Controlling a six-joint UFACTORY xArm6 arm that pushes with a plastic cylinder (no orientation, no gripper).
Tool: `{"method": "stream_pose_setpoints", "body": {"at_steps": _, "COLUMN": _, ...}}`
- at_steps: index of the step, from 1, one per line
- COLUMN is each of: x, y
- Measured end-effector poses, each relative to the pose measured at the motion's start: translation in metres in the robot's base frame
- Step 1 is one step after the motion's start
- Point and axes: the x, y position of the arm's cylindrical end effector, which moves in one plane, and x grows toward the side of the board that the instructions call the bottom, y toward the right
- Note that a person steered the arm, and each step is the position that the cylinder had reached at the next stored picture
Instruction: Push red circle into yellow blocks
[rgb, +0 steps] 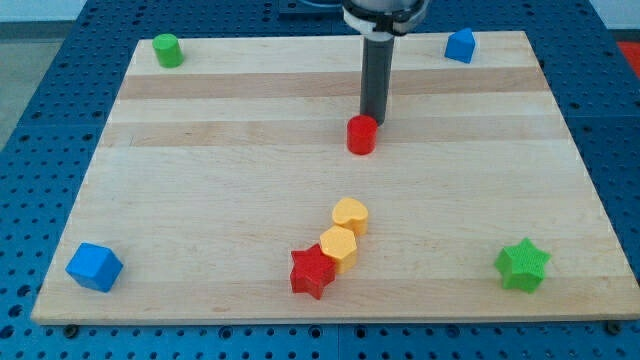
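The red circle (361, 134) is a small red cylinder near the middle of the wooden board (200, 200), a little above centre. My tip (373, 118) stands just above and slightly right of it, touching or nearly touching its top right edge. Two yellow blocks lie below it: a yellow heart (350, 214) and a yellow hexagon (339, 247) pressed together in a slanted row. A red star (311, 270) sits against the hexagon's lower left side.
A green cylinder (167, 49) sits at the top left corner, a blue block (460, 45) at the top right, a blue cube (94, 266) at the bottom left, a green star (522, 264) at the bottom right. A blue perforated table surrounds the board.
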Motion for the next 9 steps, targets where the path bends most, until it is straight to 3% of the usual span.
{"method": "stream_pose_setpoints", "body": {"at_steps": 5, "x": 0.103, "y": -0.085}}
{"method": "stream_pose_setpoints", "body": {"at_steps": 9, "x": 0.143, "y": -0.093}}
